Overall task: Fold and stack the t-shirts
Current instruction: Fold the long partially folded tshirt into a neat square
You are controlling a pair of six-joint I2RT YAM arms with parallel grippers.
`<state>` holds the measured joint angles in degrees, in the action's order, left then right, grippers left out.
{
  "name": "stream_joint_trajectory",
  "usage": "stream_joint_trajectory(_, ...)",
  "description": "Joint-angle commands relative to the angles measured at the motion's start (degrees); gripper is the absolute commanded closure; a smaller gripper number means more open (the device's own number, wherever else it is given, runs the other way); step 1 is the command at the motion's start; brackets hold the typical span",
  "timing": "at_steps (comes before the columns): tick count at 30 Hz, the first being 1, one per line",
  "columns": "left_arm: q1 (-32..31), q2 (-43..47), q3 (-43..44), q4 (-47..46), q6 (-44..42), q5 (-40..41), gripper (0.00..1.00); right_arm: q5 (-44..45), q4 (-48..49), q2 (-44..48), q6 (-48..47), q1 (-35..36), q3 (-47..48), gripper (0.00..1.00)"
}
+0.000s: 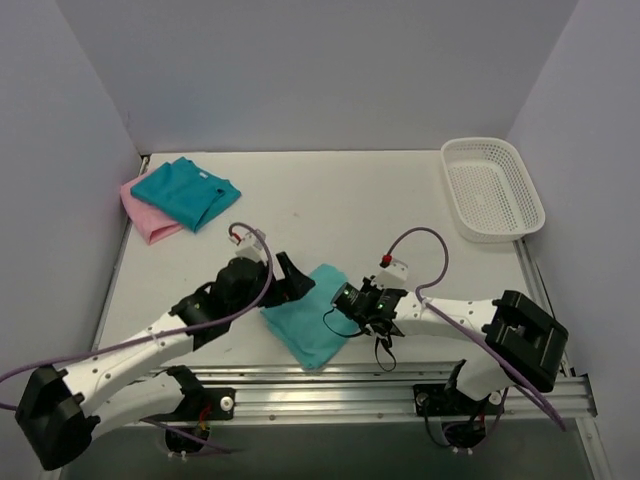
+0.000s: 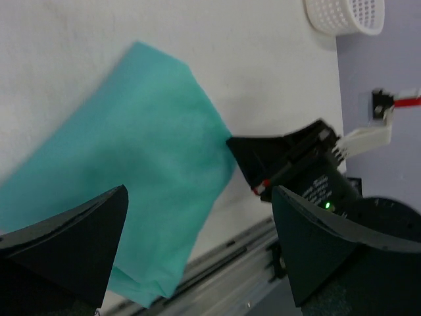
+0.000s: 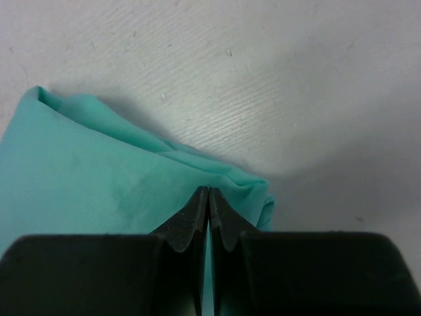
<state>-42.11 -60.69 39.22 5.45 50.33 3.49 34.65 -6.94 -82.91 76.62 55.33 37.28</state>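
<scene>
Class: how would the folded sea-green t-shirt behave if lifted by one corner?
Probably floppy: the sea-green t-shirt shows soft creases, so it would likely sag and unfold. Thin layers suggest it is light. Matte cloth probably won't slip.

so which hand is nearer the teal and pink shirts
Left. The left hand hovers at the sea-green shirt's left edge, nearer that pile; the right hand is shut at its right edge, farther off.

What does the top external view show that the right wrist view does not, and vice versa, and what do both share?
Only top external: the teal-blue t-shirt lying on the pink t-shirt, the white basket, the left gripper. Only right wrist: the right gripper seen close, shut over the cloth near its edge. Both: the sea-green t-shirt on the table.
</scene>
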Motion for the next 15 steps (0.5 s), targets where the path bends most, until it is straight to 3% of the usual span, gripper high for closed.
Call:
stream_joint_trajectory(1, -7.79, 8.62, -5.46, 6.67, 11.52, 8.89, 0.0, 11.3, -15.89, 3.8, 7.92, 3.11, 5.78, 1.0)
stream_joint_trajectory(3, -15.7, 11.54, -6.88, 9.99, 18.12, 14.93, 0.05, 13.76, -20.29, 6.78, 8.19, 4.43, 8.23, 0.99)
stream_joint_trajectory(6, -25.02, 13.31, -1.45, 21.58, 21.74, 22.76, 0.05, 17.19, -23.73, 11.0, 7.58, 5.31, 10.18, 0.73)
stream_joint_trajectory(7, -26.69, 12.27, 0.75, 24.75, 21.74, 24.18, 0.04, 18.33, -24.34, 12.06, 7.23, 5.75, 10.44, 0.54)
stream_joint_trajectory(8, -28.1, 11.48, 4.94, 32.18, 22.61, 25.42, 0.04, 18.87, -25.31, 13.21, 6.45, 5.93, 10.62, 0.47)
stream_joint_trajectory(11, -30.4, 8.57, 8.41, 40.92, 24.64, 27.01, 0.03, 19.84, -26.28, 18.29, 6.17, 6.1, 9.92, 0.44)
stream_joint_trajectory(15, -30.49, 8.12, 3.78, 41.74, 28.68, 26.66, 0.03, 19.84, -27.51, 23.31, 7.22, 6.19, 7.55, 0.44)
